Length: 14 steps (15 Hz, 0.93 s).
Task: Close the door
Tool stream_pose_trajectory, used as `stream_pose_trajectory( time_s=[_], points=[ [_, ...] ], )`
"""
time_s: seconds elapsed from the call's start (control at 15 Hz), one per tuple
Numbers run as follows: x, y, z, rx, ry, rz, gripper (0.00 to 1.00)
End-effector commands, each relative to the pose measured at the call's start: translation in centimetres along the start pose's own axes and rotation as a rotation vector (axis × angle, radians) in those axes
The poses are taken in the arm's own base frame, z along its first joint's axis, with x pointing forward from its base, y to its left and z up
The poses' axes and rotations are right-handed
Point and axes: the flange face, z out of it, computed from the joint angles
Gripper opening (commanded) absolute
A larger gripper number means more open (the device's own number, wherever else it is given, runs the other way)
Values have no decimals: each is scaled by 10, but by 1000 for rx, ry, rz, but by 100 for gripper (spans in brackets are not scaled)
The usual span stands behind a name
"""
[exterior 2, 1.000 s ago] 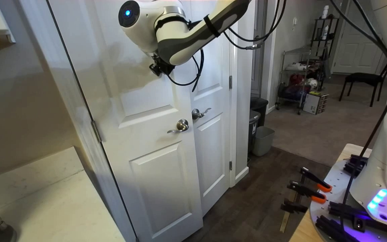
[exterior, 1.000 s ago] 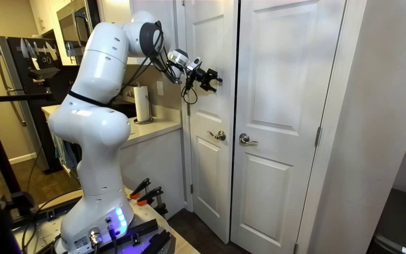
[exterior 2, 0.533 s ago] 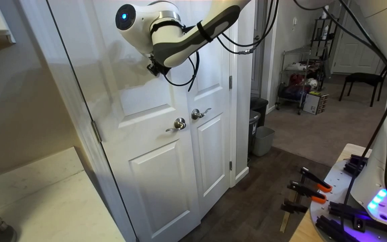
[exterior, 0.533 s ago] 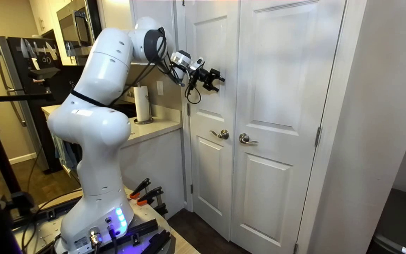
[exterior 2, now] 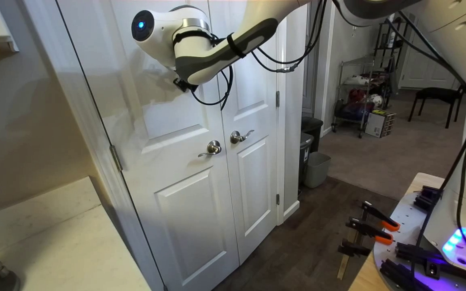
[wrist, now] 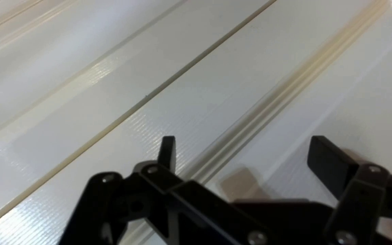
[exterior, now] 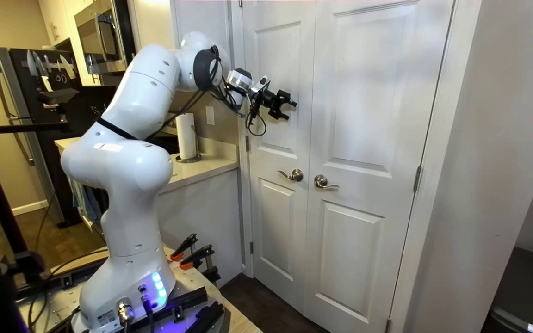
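The door (exterior: pixel 275 231), a tall white panelled leaf with a silver lever handle (exterior: pixel 297 175) at its right edge, stands almost flush with the matching leaf. It also shows in an exterior view (exterior 2: pixel 194 222). In the wrist view, the door (wrist: pixel 352 92) fills the right side, with a thin seam along its edge. My gripper (exterior: pixel 290 110) is open with nothing between its fingers. Its tips are at the upper panel, above the handle and near the seam; exact contact is hard to see. The wrist view shows both fingers (wrist: pixel 243 146) wide apart. The arm hides most of the gripper in an exterior view (exterior 2: pixel 184 85).
The matching white leaf (exterior: pixel 363 92) with its own lever (exterior: pixel 324 182) is on the right and looks shut in its frame. A counter (exterior: pixel 206 164) with a paper towel roll (exterior: pixel 186 136) stands left of the door. Clamps (exterior 2: pixel 368 228) hold the robot's table edge.
The door has swung inward, and its free edge has come level with the matching leaf, so the dark gap between them has shrunk to a thin seam. The gripper moved with it; the arm's elbow lowered slightly.
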Motion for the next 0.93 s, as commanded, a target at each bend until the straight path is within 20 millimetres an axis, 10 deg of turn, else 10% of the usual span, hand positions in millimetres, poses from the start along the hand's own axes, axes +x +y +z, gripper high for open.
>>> stream_pose_trajectory(
  time_s=[0.0,0.87],
  points=[
    [-4,-2,-6,-5,-27,-12,100],
    [-136,-24,-176,198,-357,174,100]
  ],
)
